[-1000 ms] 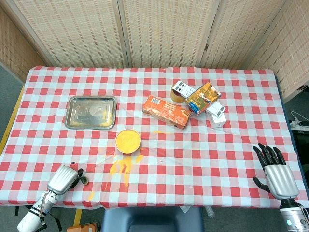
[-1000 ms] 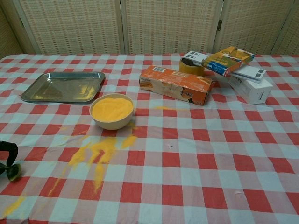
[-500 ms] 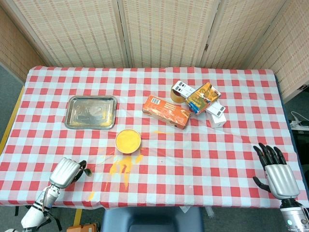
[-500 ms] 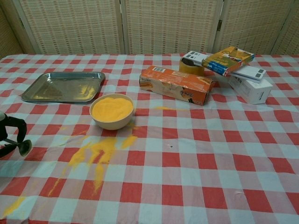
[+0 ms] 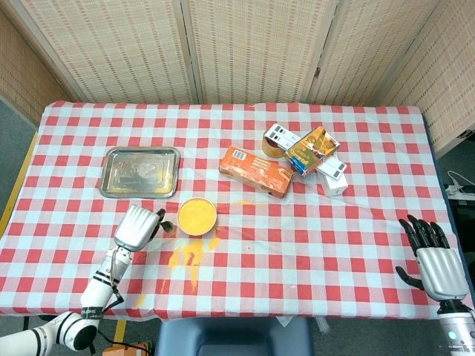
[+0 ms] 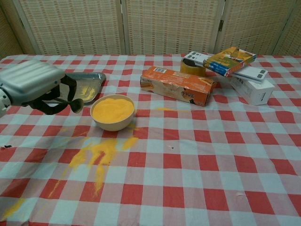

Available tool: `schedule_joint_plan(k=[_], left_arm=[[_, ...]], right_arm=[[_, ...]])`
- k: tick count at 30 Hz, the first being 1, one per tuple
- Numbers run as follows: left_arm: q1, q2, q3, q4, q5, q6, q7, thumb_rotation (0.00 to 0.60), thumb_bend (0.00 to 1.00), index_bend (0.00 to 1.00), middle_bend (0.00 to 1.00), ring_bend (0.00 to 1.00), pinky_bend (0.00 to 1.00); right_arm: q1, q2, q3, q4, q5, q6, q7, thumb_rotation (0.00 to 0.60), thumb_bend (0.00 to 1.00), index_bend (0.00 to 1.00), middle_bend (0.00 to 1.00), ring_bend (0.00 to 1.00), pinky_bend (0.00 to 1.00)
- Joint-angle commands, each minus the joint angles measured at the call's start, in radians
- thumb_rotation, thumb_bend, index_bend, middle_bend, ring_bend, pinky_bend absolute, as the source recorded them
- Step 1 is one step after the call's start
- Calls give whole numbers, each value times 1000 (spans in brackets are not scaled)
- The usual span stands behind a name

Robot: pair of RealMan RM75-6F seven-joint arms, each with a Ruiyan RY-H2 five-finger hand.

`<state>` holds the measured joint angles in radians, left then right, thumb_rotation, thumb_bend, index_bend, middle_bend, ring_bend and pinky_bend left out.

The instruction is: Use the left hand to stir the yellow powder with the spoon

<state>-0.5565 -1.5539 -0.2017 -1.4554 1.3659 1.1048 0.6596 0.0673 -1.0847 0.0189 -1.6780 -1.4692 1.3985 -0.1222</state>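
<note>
In the head view, the left hand is seen to have been brought up from the near table edge over the last second, so that it is now placed just beside the bowl on its left; its fingers are curled around the spoon, whose dark tip is pointed toward the bowl. From this it is judged that the approach is nearly done and that only the dip into the yellow powder remains before stirring can begin. The powder is held in the round, pale bowl, and a loose streak of spilled powder is scattered on the checked tablecloth nearer the robot than the bowl. A shiny rectangular metal tray lies beyond and left of the bowl. The right hand is kept well apart at the far right with its fingers spread and nothing held. In the chest view, the left hand is shown as a ribbed, silvery shell with dark fingers closed on the spoon, its small rounded bowl hanging just left of the bowl's rim, above the cloth. The powder is heaped matte and fine, close to the rim. An orange cardboard box lies behind and right of the bowl.
</note>
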Motion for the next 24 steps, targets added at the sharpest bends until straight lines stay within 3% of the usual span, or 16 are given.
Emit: schedule_joint_plan(k=[1,5,12,20,24], left_arm=[[-78,-92,-51,10,-102,-47,139,600,445,651,1000,1000,1000],[-144,-185,-75,63,-166,-49,253,600,445,645,1000,1000,1000],[-211,-265,-90,118,-239,-46,331,600,446,600,1000,1000,1000],[-228,-274,-81,142,-274,-39,327,600,445,405,1000,1000,1000],[-231,-264,-69,142,-283,-28,323,600,445,378,1000,1000,1000]], right_arm=[[1,3,2,1,4,-3,5,600,151,0,0,0,0],[6,8,3,3,12,-15,19,600,151,0,0,0,0],[7,19,2,9,16,-23,45,600,152,0,0,0,0],[0,27,1,8,12,-10,56,600,152,0,0,0,0],[-4,29,1,5,9,-2,56,600,152,0,0,0,0]])
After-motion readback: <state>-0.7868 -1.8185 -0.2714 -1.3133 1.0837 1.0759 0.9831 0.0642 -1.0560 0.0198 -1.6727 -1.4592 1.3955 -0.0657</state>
